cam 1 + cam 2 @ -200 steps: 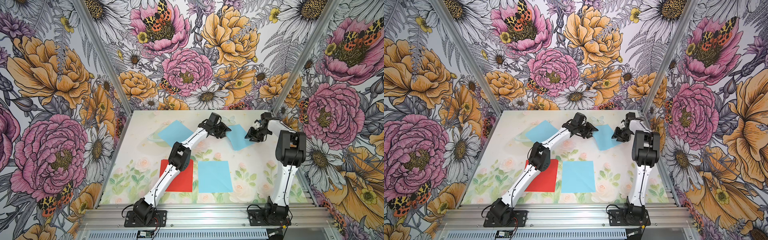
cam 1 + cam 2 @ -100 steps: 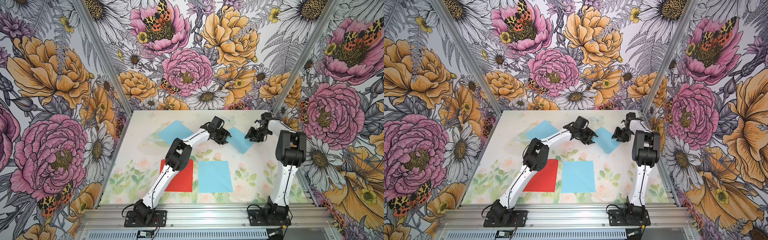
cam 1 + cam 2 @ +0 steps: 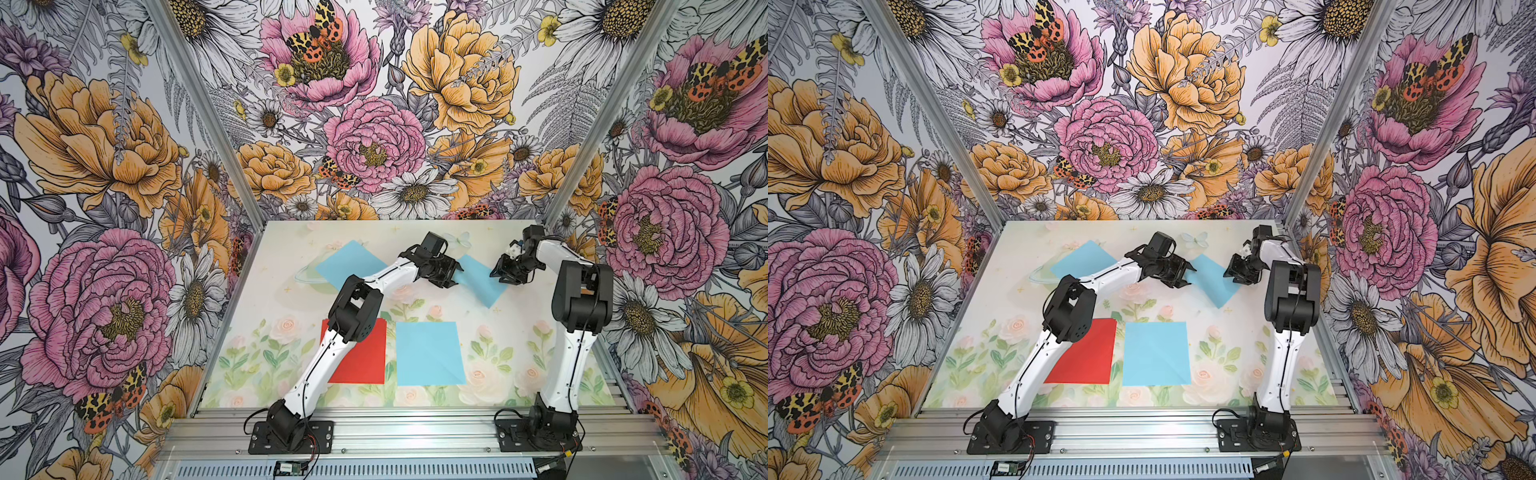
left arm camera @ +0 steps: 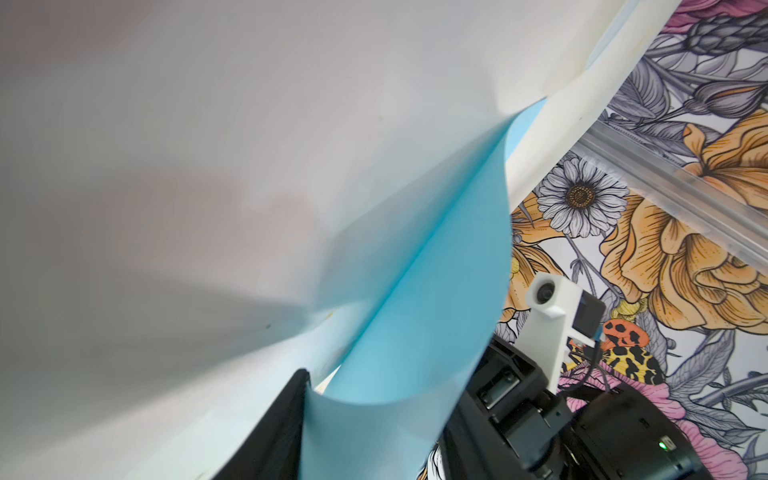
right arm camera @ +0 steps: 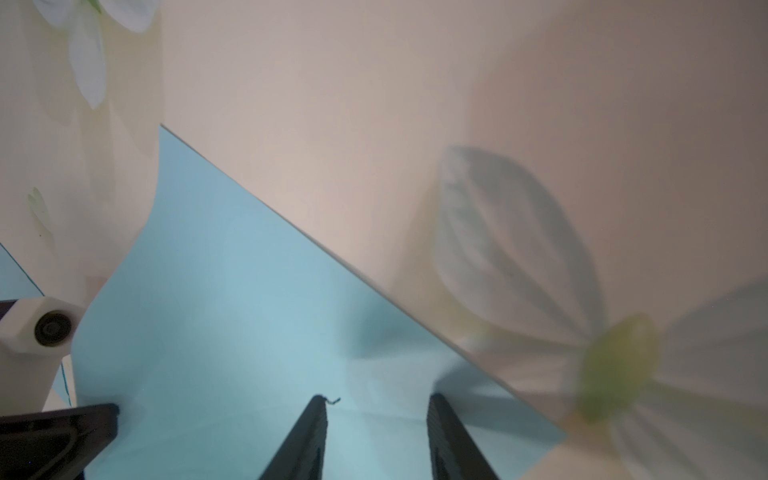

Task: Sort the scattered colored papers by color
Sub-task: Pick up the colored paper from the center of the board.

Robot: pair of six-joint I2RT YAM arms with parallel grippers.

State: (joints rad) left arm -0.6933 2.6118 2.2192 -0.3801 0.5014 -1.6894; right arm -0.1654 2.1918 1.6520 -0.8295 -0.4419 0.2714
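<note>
One blue paper (image 3: 480, 282) lies far back on the counter (image 3: 282, 303), its edge curled up against the left tool (image 3: 451, 277); I cannot tell if that one grips. The right tool (image 3: 500, 274) stands open over it

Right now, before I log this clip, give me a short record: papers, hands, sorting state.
red paper: near side, partly under the left arm
near blue sheet: flat, beside the red paper
far blue sheet: flat, far left
third blue sheet: between both hands, one edge curled up
left hand: jaws apart at the curled edge
right hand: jaws apart over the opposite edge
sorting: unfinished, blue sheets in three places
</note>
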